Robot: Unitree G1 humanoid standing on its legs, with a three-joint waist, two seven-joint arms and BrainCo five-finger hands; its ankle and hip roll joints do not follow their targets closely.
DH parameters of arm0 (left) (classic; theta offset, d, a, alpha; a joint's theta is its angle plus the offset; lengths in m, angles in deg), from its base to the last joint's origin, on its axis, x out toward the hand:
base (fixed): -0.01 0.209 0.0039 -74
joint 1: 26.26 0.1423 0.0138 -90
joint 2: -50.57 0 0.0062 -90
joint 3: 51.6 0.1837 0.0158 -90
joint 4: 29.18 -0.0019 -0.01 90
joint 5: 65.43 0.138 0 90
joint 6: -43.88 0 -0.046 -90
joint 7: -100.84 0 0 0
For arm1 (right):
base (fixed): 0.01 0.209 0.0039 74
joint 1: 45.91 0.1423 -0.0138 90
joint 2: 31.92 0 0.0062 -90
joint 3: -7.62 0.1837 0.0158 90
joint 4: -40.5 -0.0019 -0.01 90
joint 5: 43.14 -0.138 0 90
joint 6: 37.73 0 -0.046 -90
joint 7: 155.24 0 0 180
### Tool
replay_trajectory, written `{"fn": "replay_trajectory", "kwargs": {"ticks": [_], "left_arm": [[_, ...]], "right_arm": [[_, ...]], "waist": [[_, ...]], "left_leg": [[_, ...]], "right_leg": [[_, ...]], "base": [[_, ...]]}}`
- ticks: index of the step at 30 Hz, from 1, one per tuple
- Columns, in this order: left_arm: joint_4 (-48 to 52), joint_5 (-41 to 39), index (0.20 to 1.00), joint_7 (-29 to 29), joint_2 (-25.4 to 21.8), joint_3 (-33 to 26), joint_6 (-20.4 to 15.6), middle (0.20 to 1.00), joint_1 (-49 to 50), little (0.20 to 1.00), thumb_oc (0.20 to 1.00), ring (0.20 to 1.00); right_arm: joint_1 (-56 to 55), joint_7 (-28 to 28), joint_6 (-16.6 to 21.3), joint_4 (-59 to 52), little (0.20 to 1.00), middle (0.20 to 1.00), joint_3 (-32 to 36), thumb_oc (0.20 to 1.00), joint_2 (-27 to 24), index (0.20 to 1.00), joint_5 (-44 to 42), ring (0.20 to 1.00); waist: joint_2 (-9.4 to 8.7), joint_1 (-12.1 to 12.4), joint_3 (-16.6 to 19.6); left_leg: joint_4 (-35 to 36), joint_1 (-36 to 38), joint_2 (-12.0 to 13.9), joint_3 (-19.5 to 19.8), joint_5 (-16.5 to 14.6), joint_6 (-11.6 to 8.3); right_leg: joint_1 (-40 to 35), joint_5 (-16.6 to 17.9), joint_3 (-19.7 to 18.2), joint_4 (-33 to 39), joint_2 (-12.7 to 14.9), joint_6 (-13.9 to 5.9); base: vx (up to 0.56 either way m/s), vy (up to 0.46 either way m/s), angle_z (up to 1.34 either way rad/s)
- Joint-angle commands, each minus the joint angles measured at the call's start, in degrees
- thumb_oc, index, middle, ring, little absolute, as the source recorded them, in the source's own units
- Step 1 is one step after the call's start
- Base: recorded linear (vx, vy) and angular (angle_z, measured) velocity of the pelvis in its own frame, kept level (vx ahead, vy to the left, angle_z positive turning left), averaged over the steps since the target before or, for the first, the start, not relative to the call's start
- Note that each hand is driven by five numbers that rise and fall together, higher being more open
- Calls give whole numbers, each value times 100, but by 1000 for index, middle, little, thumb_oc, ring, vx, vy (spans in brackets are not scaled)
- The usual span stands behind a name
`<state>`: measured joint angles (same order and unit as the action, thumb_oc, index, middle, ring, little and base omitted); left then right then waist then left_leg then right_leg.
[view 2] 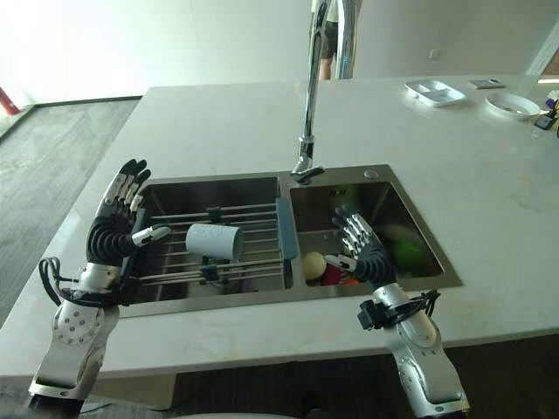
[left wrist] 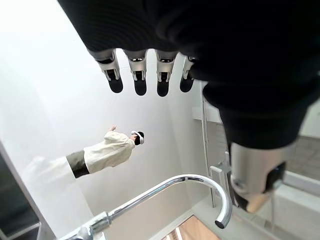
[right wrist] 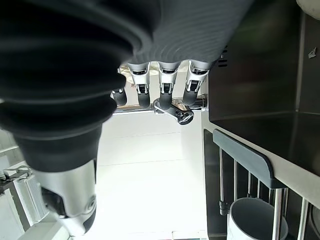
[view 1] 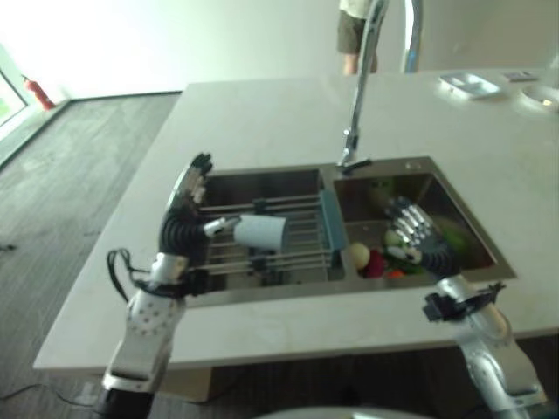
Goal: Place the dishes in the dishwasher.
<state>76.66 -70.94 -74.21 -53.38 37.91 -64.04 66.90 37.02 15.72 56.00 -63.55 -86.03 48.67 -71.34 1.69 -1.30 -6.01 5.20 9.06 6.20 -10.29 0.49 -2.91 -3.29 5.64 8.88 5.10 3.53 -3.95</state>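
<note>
Sink (view 2: 410, 220) basins hold a white cup (view 2: 213, 241) on the rack (view 2: 253, 216) and fruit (view 2: 314, 264) — left hand (view 2: 118, 218) and right hand (view 2: 362, 244) both open-fingered, empty.

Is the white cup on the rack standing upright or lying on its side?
On its side: the white cup lies across the rack bars in the left sink basin.

Cup (view 2: 214, 241) lies on rack (view 2: 253, 229) in left sink basin (view 2: 175, 190); produce (view 2: 316, 264) in right basin; faucet (view 2: 310, 96) behind.
</note>
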Motion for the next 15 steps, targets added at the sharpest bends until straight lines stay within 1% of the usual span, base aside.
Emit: {"fn": "replay_trajectory", "kwargs": {"ticks": [1,2,3,5,6,7,9,10,11,12,13,14,15], "left_arm": [[-131,759,1000,149,-607,-150,99,1000,-497,1000,1000,1000],[-226,1089,1000,181,-804,-90,255,1000,-598,1000,1000,1000],[-364,1313,1000,212,-1122,9,429,1000,-793,1000,1000,1000],[-519,1417,1000,156,-1356,71,555,1000,-966,1000,1000,1000],[-902,1667,1000,-125,-1712,329,919,1000,-1399,1000,1000,1000],[-1099,1724,1000,-447,-1960,544,1136,1000,-1645,1000,1000,1000],[-1320,1562,1000,-757,-2140,757,1278,1000,-1969,1000,1000,1000],[-1449,1597,1000,-836,-2209,850,1249,1000,-2104,1000,1000,1000],[-1711,1637,1000,-1009,-2331,1074,1264,1000,-2358,1000,1000,1000],[-1901,1593,1000,-1162,-2408,1238,1356,1000,-2557,1000,1000,1000],[-2395,1461,1000,-1252,-2543,1617,1262,1000,-2952,1000,1000,1000],[-2654,1428,1000,-1305,-2567,1767,1200,1000,-3137,1000,1000,1000],[-2846,1418,1000,-1378,-2596,1902,1228,1000,-3299,1000,1000,1000]], "right_arm": [[477,54,117,-243,1000,1000,8,1000,-60,1000,-170,1000],[541,68,89,-227,1000,1000,-19,1000,-108,1000,-180,1000],[606,87,56,-216,1000,1000,-42,1000,-223,1000,-261,1000],[646,75,36,-197,1000,1000,-54,1000,-306,1000,-305,1000],[721,44,50,-94,1000,1000,-115,1000,-357,1000,-301,1000],[755,8,11,-83,1000,1000,-109,1000,-428,1000,-346,1000],[812,-30,-34,-69,1000,1000,-121,1000,-525,1000,-412,1000],[834,-62,-23,-34,1000,1000,-135,1000,-537,1000,-405,1000],[884,-118,-5,28,1000,1000,-167,1000,-585,1000,-422,1000],[929,-138,-10,54,1000,1000,-190,1000,-621,1000,-448,1000],[1023,-166,-10,106,1000,1000,-243,1000,-704,1000,-505,1000],[1043,-189,3,128,1000,1000,-250,1000,-731,1000,-533,1000],[1069,-215,3,140,1000,1000,-257,1000,-764,1000,-557,1000]], "waist": [[-243,-88,184],[-214,-115,200],[-183,-166,223],[-148,-212,246],[-79,-305,286],[-38,-369,305],[-4,-428,314],[11,-448,313],[40,-503,322],[55,-539,330],[90,-627,340],[99,-657,346],[110,-697,350]], "left_leg": [[-20,-93,-432,249,-185,312],[-20,-85,-426,238,-183,301],[-20,-68,-421,221,-177,285],[-20,-62,-416,198,-170,275],[-20,-57,-420,166,-168,270],[-20,-49,-425,141,-175,265],[-20,-40,-431,113,-176,261],[-20,-33,-434,99,-178,261],[-20,-27,-445,77,-181,263],[-20,-20,-451,56,-188,266],[-20,-4,-460,-2,-196,268],[-20,2,-464,-31,-201,272],[-20,7,-464,-69,-207,274]], "right_leg": [[-223,-162,-102,-10,221,-217],[-230,-168,-111,-10,215,-222],[-243,-175,-124,-10,210,-230],[-244,-180,-139,-10,206,-234],[-237,-177,-164,-10,205,-249],[-239,-179,-183,-10,205,-260],[-244,-181,-204,-10,201,-261],[-247,-180,-217,-10,199,-262],[-248,-175,-237,-10,196,-265],[-247,-177,-257,-10,189,-266],[-248,-171,-300,-10,188,-276],[-245,-169,-314,-10,185,-280],[-242,-170,-341,-10,183,-282]], "base": [[21,-28,5],[0,0,0],[0,0,0],[0,0,0],[2,33,-2],[2,38,-5],[1,35,-6],[-3,42,-6],[-9,43,-11],[-16,61,-16],[-14,53,-16],[-13,53,-14],[-12,37,-13]]}}
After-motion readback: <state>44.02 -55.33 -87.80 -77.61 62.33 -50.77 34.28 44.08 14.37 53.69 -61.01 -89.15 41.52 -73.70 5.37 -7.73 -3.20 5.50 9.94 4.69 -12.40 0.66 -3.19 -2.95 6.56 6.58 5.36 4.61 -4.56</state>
